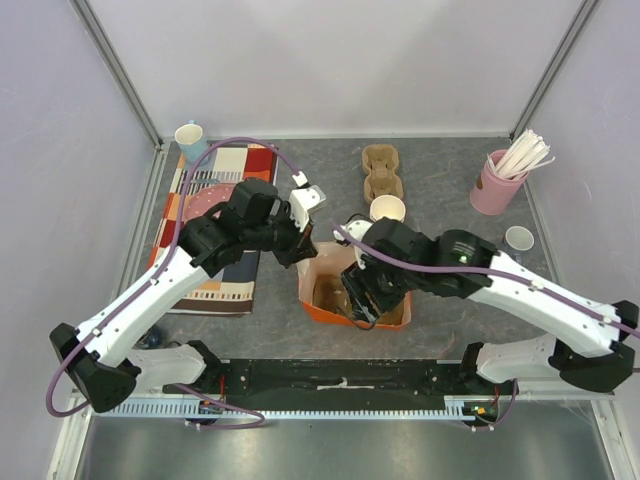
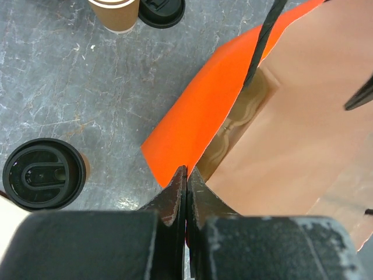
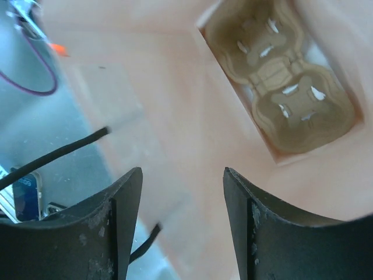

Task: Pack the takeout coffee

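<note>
The takeout coffee (image 2: pixel 44 173), a brown cup under a black lid, stands on the grey table left of the orange paper bag (image 2: pixel 192 111); the top view does not show it, my left arm covers that spot. My left gripper (image 2: pixel 186 175) is shut on the bag's far left rim, also in the top view (image 1: pixel 303 250). The bag (image 1: pixel 398 315) stands open at the table's middle. My right gripper (image 3: pixel 182 175) is open and empty inside the bag, above a cardboard cup carrier (image 3: pixel 285 99) on its bottom. It shows in the top view (image 1: pixel 358 300).
A stack of lidless paper cups (image 1: pixel 388 208) and a loose black lid (image 2: pixel 161 10) stand behind the bag. Another cardboard carrier (image 1: pixel 381 172), a pink holder of white sticks (image 1: pixel 497 185), a small white cup (image 1: pixel 519 238), a blue mug (image 1: pixel 189 135) and a patterned cloth (image 1: pixel 215 285) surround it.
</note>
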